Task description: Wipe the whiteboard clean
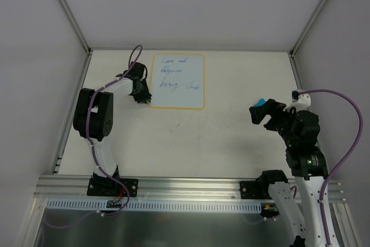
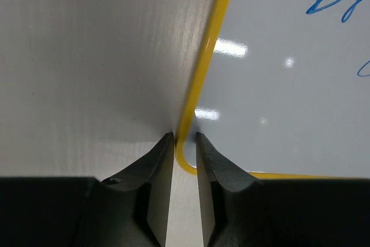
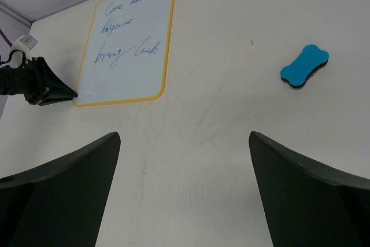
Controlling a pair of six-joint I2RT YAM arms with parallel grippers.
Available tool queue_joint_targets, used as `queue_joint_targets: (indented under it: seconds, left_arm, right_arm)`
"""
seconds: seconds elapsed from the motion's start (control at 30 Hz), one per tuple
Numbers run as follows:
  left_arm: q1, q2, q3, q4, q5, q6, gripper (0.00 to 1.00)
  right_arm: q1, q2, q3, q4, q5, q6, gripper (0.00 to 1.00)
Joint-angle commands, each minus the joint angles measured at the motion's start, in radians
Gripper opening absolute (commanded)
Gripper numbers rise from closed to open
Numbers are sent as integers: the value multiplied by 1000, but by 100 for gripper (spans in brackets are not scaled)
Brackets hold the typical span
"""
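The whiteboard [image 1: 184,93] lies flat at the back of the table, pale with a yellow rim and blue handwriting on it. My left gripper [image 1: 142,99] points down at its near left corner. In the left wrist view the jaws [image 2: 185,137] have narrowed to a slit with the yellow rim [image 2: 203,65] between the fingertips, one tip on the table side and one on the whiteboard [image 2: 289,114]. My right gripper [image 3: 184,137] hangs wide open and empty over bare table at the right. The right wrist view shows the whiteboard [image 3: 130,79] far off to the left.
A blue bone-shaped eraser [image 3: 304,66] lies on the table at the right, just beyond my right gripper [image 1: 267,115]; its blue edge [image 1: 261,103] peeks out there. Grey walls and metal frame rails enclose the table.
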Motion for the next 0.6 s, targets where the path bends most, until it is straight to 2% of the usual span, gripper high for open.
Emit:
queue_joint_targets:
  seconds: [0.0,0.23,0.57]
  left_arm:
    - [-12,-27,-67,-14,-33,-10,21]
    - [-36,-105,-194,-14,-19,-20,0]
    - [-188,-369,-525,-14,99,-104,0]
  right_arm:
    - [5,-10,-6,35,-13,13,99]
    - [6,-6,-14,36,-16,28,99]
    - [6,11,-23,35,-15,61,99]
